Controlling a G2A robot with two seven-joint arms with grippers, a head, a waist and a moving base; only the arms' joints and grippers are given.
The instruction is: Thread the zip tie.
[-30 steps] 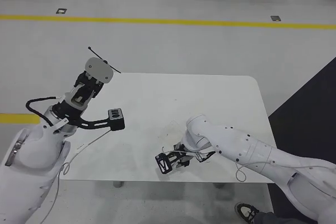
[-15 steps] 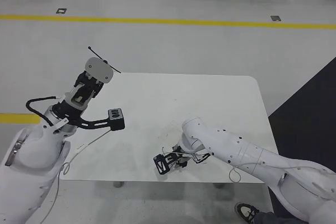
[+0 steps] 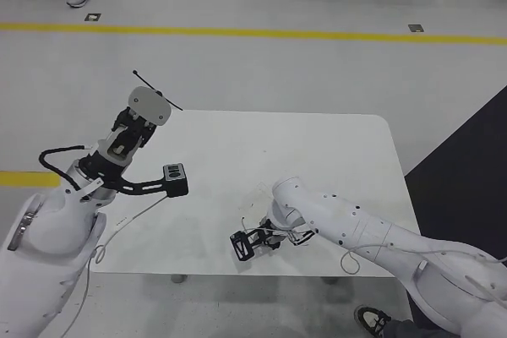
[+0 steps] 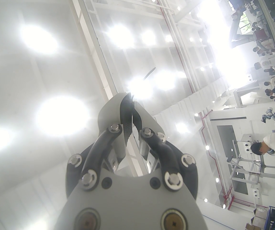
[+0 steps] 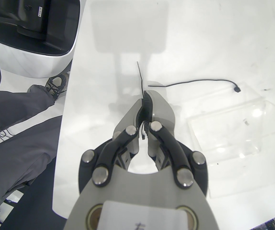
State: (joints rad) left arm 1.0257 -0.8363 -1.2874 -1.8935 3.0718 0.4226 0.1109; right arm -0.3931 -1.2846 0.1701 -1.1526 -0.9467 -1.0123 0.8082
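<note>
Black zip tie (image 3: 142,78) clamped in the clenched left claw (image 3: 152,93), raised past the table's (image 3: 321,152) far left corner; second zip tie (image 5: 140,77) gripped by the right claw (image 5: 147,94) near the front edge, third zip tie (image 5: 199,81) loose beside a clear tray (image 5: 223,130).

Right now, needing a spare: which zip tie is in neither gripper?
The curved zip tie lying on the table by the clear tray; the others are clamped in the left gripper and right gripper.

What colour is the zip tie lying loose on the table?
The loose zip tie is black; the right wrist view shows it best.
</note>
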